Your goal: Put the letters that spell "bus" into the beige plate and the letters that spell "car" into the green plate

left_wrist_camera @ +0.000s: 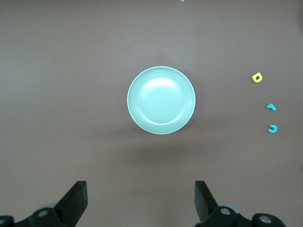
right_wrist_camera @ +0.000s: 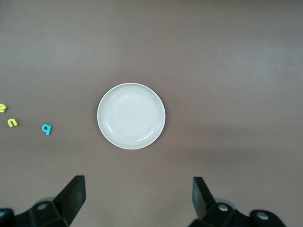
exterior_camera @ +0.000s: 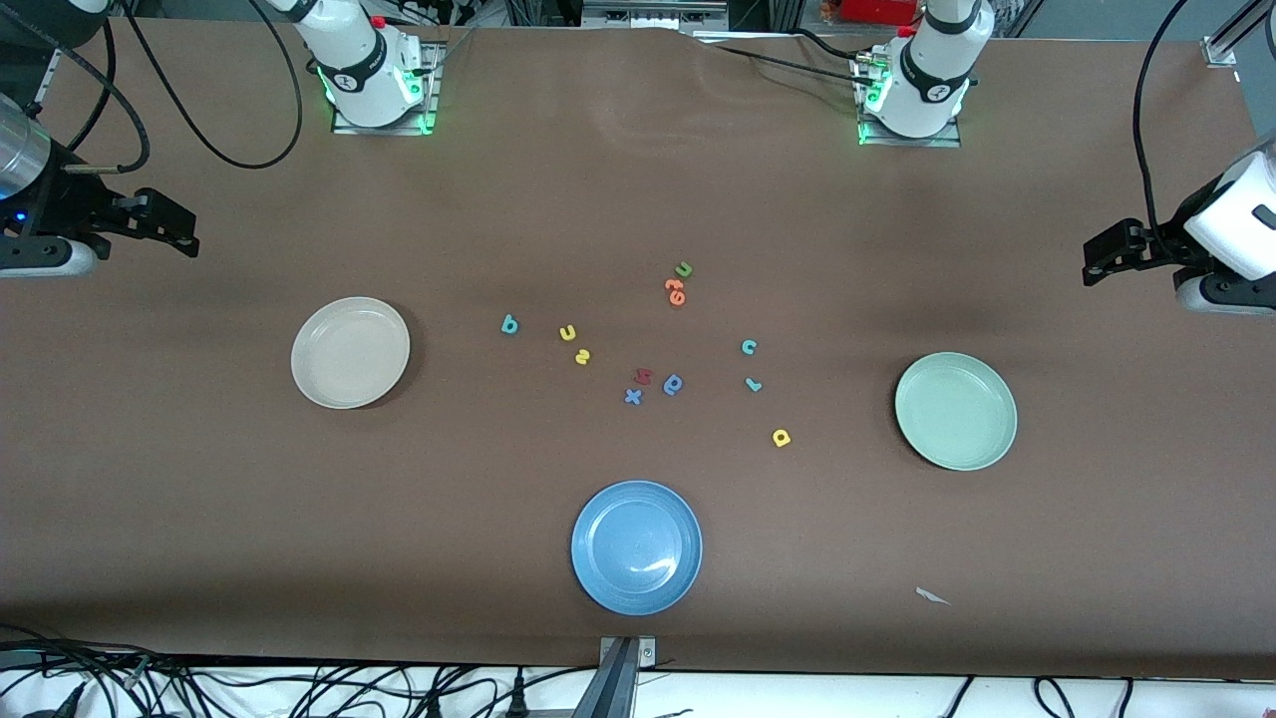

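Note:
The empty beige plate (exterior_camera: 350, 352) (right_wrist_camera: 131, 116) lies toward the right arm's end of the table. Beside it lie the teal "b" (exterior_camera: 509, 324) (right_wrist_camera: 46, 128), yellow "u" (exterior_camera: 568, 333) (right_wrist_camera: 13, 123) and yellow "s" (exterior_camera: 582, 356) (right_wrist_camera: 3, 108). Toward the left arm's end sits the empty green plate (exterior_camera: 955, 410) (left_wrist_camera: 161, 100), with the teal "c" (exterior_camera: 749, 346) (left_wrist_camera: 272, 128), teal "r" (exterior_camera: 754, 384) (left_wrist_camera: 271, 107) and yellow "a" (exterior_camera: 781, 437) (left_wrist_camera: 256, 77) beside it. My right gripper (exterior_camera: 184, 231) (right_wrist_camera: 138, 191) and left gripper (exterior_camera: 1097, 259) (left_wrist_camera: 141, 194) hang open and empty high at the table's ends.
A blue plate (exterior_camera: 636, 546) lies nearest the front camera. A green "u" (exterior_camera: 684, 269), orange letters (exterior_camera: 675, 291), a red letter (exterior_camera: 642, 376), a blue round letter (exterior_camera: 673, 384) and a blue "x" (exterior_camera: 632, 397) are mid-table. A white scrap (exterior_camera: 932, 595) lies near the front edge.

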Controlling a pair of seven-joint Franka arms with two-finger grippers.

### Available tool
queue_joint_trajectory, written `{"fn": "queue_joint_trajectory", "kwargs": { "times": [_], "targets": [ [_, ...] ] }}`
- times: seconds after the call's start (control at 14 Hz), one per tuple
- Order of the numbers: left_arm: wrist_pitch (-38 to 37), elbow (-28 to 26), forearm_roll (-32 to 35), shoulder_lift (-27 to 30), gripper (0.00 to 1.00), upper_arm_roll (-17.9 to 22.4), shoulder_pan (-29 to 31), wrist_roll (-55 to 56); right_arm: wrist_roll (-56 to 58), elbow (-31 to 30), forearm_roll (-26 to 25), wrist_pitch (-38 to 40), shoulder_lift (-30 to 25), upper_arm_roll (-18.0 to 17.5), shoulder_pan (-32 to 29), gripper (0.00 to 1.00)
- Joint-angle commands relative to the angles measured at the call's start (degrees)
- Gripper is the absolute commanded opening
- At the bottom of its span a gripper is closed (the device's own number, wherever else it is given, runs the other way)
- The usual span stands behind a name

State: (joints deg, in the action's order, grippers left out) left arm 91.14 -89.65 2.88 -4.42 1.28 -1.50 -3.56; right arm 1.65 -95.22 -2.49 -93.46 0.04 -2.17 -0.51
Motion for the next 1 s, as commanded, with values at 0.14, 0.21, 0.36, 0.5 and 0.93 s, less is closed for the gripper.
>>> {"fn": "queue_joint_trajectory", "kwargs": {
  "times": [0.14, 0.21, 0.36, 0.5, 0.93],
  "targets": [
    [0.8, 0.4, 1.2, -0.8, 1.0, 0.0, 0.1, -1.1, -0.4, -1.2, 0.6, 0.6, -1.2, -0.3, 0.0, 1.0],
    [0.8, 0.4, 1.1, -1.0, 1.0, 0.0, 0.1, -1.1, -0.7, -1.3, 1.0, 1.0, -1.0, -0.3, -0.1, 1.0],
    [1.4, 0.2, 1.0, -1.8, 1.0, 0.0, -0.5, -0.5, -0.6, -1.5, 0.9, 1.3, -0.1, -0.3, 0.1, 1.0],
    [2.4, -0.1, 0.4, -3.7, 1.0, -1.3, -1.0, 0.4, -0.2, -1.4, 0.9, 2.0, 0.0, -0.2, 0.1, 1.0],
    [12.6, -5.7, -3.8, -9.1, 1.0, -6.2, -2.3, 8.6, -0.2, -0.9, 0.4, 3.2, 0.1, -0.4, 0.3, 1.0]
  ]
}}
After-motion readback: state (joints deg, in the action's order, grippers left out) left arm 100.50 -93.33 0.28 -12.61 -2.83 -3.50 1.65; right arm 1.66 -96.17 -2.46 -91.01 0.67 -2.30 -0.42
